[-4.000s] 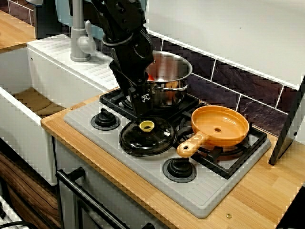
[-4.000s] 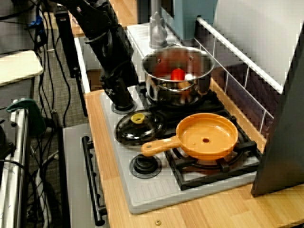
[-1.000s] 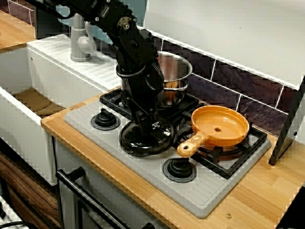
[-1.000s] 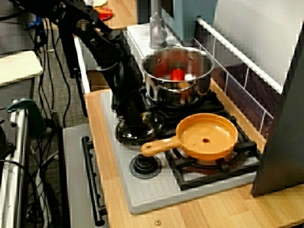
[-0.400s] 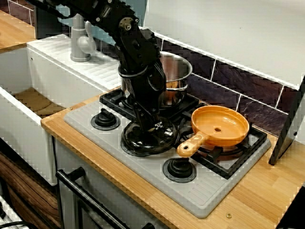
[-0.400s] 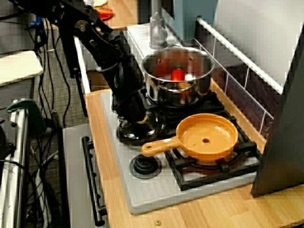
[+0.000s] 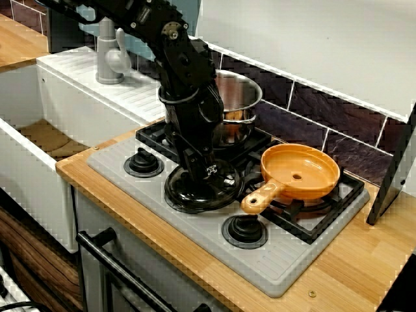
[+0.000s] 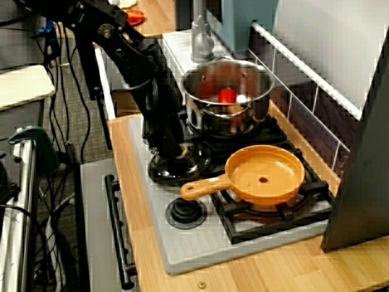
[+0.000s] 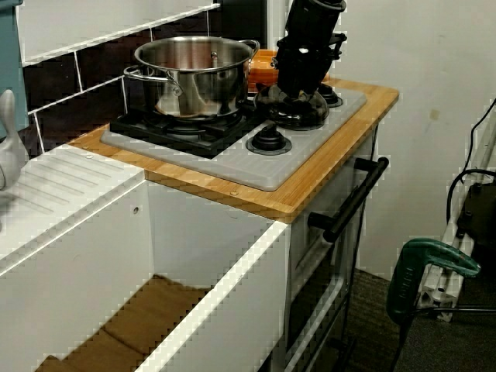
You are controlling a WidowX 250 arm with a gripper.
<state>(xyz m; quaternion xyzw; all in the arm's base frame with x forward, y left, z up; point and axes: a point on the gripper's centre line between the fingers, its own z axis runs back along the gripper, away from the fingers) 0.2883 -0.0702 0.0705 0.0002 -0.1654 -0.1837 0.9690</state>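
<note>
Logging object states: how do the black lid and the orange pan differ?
The black lid is dark, glossy and domed; the orange pan is a shallow open dish with a long handle. The lid lies on the grey stove plate, the pan up on a black grate. The gripper grips the lid's top, clear of the pan. Both are round.

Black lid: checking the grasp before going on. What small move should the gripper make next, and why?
Probably a short, straight lift. The gripper stands on the middle of the lid, with the yellow knob showing at its tip; whether it is shut on it I cannot tell. The orange pan handle lies close by the lid's rim, so a sideways pull could bump it.
</note>
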